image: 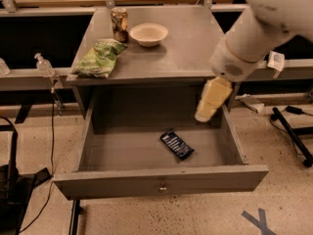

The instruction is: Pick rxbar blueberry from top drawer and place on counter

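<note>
Claw (204,114) hanging over top drawer (122,182) right side, grip cannot be told, arm (254,35) slanting from far right, one rxbar blueberry (177,145) inside, worktop (190,50): one green bag (100,58), one can (119,24), one bowl (148,34)

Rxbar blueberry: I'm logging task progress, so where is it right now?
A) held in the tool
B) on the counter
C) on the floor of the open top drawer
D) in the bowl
C: the rxbar blueberry lies flat on the floor of the open top drawer, with the tool hanging above the drawer's rear, apart from the bar.
</note>
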Available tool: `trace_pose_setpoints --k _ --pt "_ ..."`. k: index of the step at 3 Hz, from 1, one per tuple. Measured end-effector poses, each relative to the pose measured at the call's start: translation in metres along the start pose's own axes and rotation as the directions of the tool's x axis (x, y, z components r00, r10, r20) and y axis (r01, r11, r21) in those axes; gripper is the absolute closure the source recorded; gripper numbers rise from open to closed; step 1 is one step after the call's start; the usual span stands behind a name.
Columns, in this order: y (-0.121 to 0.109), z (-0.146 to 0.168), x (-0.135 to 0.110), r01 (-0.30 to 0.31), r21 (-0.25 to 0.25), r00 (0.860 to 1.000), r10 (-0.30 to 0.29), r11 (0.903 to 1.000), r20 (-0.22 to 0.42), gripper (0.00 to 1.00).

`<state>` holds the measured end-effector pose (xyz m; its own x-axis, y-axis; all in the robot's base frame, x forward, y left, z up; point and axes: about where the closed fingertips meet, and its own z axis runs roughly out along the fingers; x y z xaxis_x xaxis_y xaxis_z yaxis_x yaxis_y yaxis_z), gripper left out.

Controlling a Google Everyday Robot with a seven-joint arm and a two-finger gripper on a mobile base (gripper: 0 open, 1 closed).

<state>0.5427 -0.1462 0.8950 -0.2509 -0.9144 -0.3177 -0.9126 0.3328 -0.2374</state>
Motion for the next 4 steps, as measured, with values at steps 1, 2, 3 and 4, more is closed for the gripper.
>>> trace_pose_setpoints --k 1,2,3,4 --pt "-0.013 0.012 -0.011 -0.014 0.033 0.999 0.013 0.9994 0.032 0.0" --pt "-0.01 0.009 -0.009 -0.01 0.025 1.0 0.01 0.9996 0.025 0.0" --pt "-0.014 0.019 -0.013 -0.025 0.01 0.998 0.024 0.9996 0.055 0.0" --pt "-0.006 0.048 -0.011 -0.085 -0.02 0.993 0.086 0.9962 0.085 0.0"
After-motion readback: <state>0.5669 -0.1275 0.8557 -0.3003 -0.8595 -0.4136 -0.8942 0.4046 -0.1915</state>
